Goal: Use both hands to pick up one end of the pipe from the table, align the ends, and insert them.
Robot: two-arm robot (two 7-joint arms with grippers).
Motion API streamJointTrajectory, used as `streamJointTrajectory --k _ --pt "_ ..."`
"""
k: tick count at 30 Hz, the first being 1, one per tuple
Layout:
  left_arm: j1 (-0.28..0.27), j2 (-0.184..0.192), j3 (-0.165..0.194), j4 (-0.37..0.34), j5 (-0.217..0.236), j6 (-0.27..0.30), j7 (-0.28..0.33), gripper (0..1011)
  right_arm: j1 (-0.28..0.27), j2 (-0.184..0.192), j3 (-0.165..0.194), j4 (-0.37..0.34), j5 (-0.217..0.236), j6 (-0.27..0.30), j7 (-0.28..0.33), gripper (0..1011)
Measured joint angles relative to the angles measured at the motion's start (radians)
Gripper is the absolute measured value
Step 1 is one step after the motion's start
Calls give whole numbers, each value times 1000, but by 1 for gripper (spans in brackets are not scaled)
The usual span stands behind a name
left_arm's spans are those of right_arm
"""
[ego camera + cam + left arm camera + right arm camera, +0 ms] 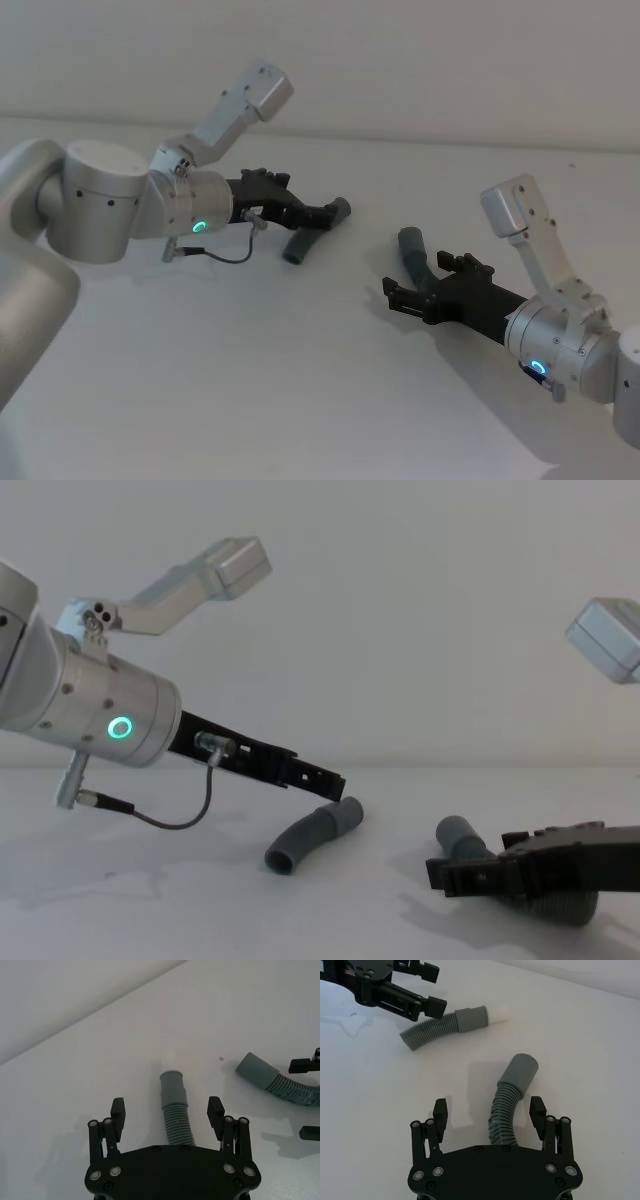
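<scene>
White table (300, 400): left gripper (166, 1106), fingers spread wide, straddles elbow (173, 1092); right gripper (488, 1106) likewise straddles hose (507, 1100); right wrist view reveals elbow's whitish tip (499, 1014).

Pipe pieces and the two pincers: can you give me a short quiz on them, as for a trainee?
1. True or false: the left pincer is shut on its pipe piece.
2. The white tip belongs to the piece at: A the left pincer; B the right pincer.
3. Fill in: the right pincer's piece lies on the white ____.
Key: 1 false, it is open; 2 A; 3 table.
</scene>
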Motion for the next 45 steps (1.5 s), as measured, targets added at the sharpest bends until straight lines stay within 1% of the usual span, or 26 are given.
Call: streamJointTrajectory --k 7,18,27,45 --pt "-24 -5 20 43 -3 -7 -22 1001 2 -3 -1 3 0 0 -3 1000" --pt "-51 -16 54 103 -2 -51 -47 1001 5 -6 1 9 0 1 -4 1000" --pt "-69 -18 78 127 2 -62 -56 1001 9 -6 2 18 0 -1 -4 1000" --pt "-89 -19 100 150 3 -63 -49 1001 26 -8 2 40 5 -9 -2 1000"
